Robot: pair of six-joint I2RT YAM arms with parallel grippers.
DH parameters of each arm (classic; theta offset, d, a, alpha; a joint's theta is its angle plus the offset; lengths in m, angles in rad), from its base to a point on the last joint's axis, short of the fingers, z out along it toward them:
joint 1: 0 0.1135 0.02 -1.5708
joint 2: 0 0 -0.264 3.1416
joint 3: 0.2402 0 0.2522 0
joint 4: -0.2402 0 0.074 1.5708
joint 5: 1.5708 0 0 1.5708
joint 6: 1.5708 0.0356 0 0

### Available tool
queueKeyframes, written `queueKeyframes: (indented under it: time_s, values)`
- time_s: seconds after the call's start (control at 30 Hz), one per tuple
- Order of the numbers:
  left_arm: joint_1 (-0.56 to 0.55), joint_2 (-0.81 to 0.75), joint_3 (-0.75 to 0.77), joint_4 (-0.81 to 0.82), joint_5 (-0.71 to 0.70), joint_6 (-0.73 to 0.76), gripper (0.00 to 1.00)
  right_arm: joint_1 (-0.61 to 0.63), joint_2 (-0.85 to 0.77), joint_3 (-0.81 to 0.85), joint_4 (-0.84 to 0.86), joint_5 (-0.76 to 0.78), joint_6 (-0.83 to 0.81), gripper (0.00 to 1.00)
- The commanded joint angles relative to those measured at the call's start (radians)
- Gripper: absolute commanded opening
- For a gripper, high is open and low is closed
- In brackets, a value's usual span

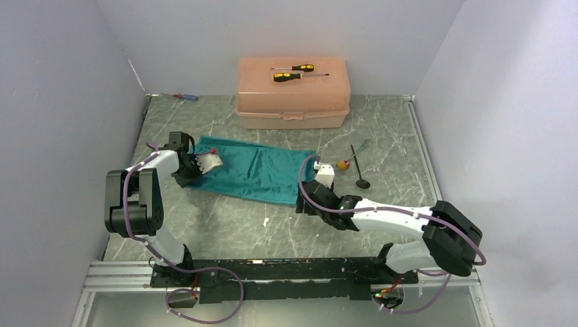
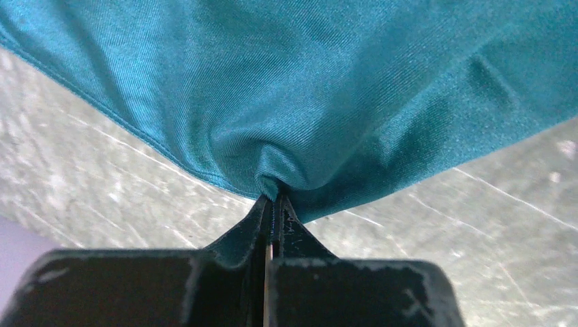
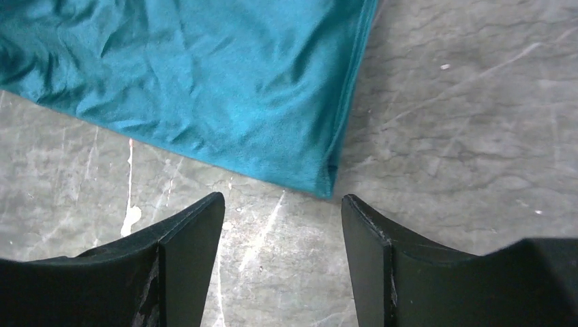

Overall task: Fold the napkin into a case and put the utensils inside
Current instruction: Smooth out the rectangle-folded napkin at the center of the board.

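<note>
Nearest the lens, the black tips of the left gripper (image 2: 272, 208), pressed tight together on a small pucker at the hem of the napkin (image 2: 307, 88), with the cloth gathered into the pinch and fanning out above it. Across the table (image 1: 225, 231), the right gripper (image 3: 283, 199), fingers spread wide and holding nothing, poised just short of the near right corner of the teal cloth, not touching it. Seen from above, the same cloth spread as a wrinkled rectangle between the two arms, in front of a peach box (image 1: 293, 102) with two yellow-and-black screwdrivers (image 1: 296, 72) on its lid. At that right corner, an apparently doubled edge, so probably folded over once; not yet folded narrow. Off to the right of the cloth and apart from it, the black spoon (image 1: 357, 165) and the fork (image 1: 362, 144), lying close together on the bare stone-patterned top, untouched by either arm.

By the look of the sheen and soft creases: thin, light, limp, likely slippery, prone to slide or spring open rather than keep a crease. Best taken at a corner or along the hem, pinched low against the table and through both layers, with one end anchored and the other carried over.
</note>
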Motion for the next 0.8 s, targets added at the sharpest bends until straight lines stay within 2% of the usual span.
queueKeyframes:
  time_s: [0.0,0.1,0.3,0.43,0.63,0.77]
  values:
    - [0.003,-0.023,-0.002,-0.15,0.062,-0.026,0.03,-0.004,0.054,0.019,0.084,-0.098,-0.021,0.67]
    - [0.003,-0.015,-0.012,-0.134,0.034,-0.017,0.03,-0.001,0.085,0.018,0.094,-0.068,-0.027,0.65]
    - [0.004,-0.006,-0.038,-0.09,-0.006,0.001,0.03,0.011,0.161,0.066,-0.058,0.126,0.006,0.54]
    - [0.011,0.011,-0.042,-0.068,-0.025,0.012,0.03,0.019,0.189,0.083,-0.095,0.197,0.011,0.52]
    - [0.025,0.041,-0.046,-0.038,-0.026,0.022,0.03,0.02,0.194,0.072,-0.027,0.215,-0.019,0.52]
    - [0.029,0.051,-0.037,-0.034,-0.026,0.019,0.03,0.02,0.203,0.064,0.039,0.211,-0.045,0.45]
